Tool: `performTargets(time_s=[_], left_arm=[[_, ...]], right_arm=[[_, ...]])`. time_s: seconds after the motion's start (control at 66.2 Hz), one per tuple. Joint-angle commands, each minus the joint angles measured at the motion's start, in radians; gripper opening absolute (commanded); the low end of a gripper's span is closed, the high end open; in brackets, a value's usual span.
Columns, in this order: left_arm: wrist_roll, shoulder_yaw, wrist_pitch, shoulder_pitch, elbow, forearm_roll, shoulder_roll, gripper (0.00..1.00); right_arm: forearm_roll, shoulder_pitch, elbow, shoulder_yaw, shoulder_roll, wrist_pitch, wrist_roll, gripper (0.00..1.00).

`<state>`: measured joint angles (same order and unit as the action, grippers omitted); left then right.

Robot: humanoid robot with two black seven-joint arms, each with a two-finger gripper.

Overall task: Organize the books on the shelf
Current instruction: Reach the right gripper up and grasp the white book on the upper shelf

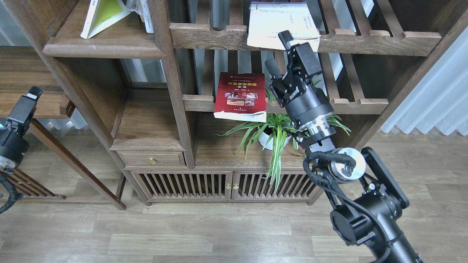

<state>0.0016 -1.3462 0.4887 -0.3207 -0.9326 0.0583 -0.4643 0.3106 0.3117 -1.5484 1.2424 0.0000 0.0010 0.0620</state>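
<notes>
A yellow-green and white book (101, 15) leans on the solid dark-brown shelf (106, 45) at the upper left. A whitish-lavender book (281, 22) lies on the upper slatted rack, sticking out over its front rail. A dark red book (240, 95) with a yellow title lies on the middle slatted rack, also overhanging. My right gripper (279, 53) is raised just below the front edge of the whitish book, to the right of the red book. Its fingers are spread and hold nothing. My left gripper (26, 104) is low at the far left, away from the books, and too dark to read.
A potted spider plant (275, 137) stands on the lower shelf under the red book, right behind my right forearm. A small drawer (151, 159) and slatted cabinet doors (226, 186) are below. A wooden side table (33, 87) stands at the left.
</notes>
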Motion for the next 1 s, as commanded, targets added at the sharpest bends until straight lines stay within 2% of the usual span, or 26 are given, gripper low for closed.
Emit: performTargets(time_s=[0.0,0.287,0.483,0.574,0.679,0.695,0.83,0.921,0.981], left_arm=[[0.002,-0.001,0.000,0.000,-0.003,0.000,0.000,1.00],[0.000,-0.001,0.000,0.002,0.005,0.000,0.000,1.00],[0.000,-0.001,0.000,0.000,0.005,0.000,0.000,1.00],[-0.002,-0.004,0.000,0.000,0.005,0.000,0.000,1.00],[-0.003,-0.014,0.000,0.002,0.005,0.000,-0.002,1.00],[-0.002,-0.017,0.000,0.002,0.005,0.000,-0.002,1.00],[-0.002,-0.024,0.000,0.002,0.005,0.000,-0.002,1.00],[-0.002,-0.024,0.000,0.002,0.005,0.000,-0.002,1.00],[-0.002,-0.027,0.000,0.002,0.005,0.000,-0.002,1.00]], right_arm=[[0.002,0.003,0.010,-0.008,0.000,-0.022,0.024,0.98],[0.001,0.053,0.064,-0.009,0.000,-0.039,0.047,0.98],[0.001,0.102,0.064,-0.009,0.000,-0.133,0.047,0.98],[0.001,0.116,0.067,-0.008,0.000,-0.144,0.047,0.93],[0.002,0.121,0.074,0.002,0.000,-0.142,0.053,0.81],[0.002,0.127,0.076,0.002,0.000,-0.142,0.077,0.76],[0.002,0.153,0.087,0.003,0.000,-0.142,0.167,0.56],[0.002,0.156,0.088,0.003,0.000,-0.142,0.182,0.41],[0.004,0.158,0.090,0.002,0.000,-0.144,0.183,0.27]])
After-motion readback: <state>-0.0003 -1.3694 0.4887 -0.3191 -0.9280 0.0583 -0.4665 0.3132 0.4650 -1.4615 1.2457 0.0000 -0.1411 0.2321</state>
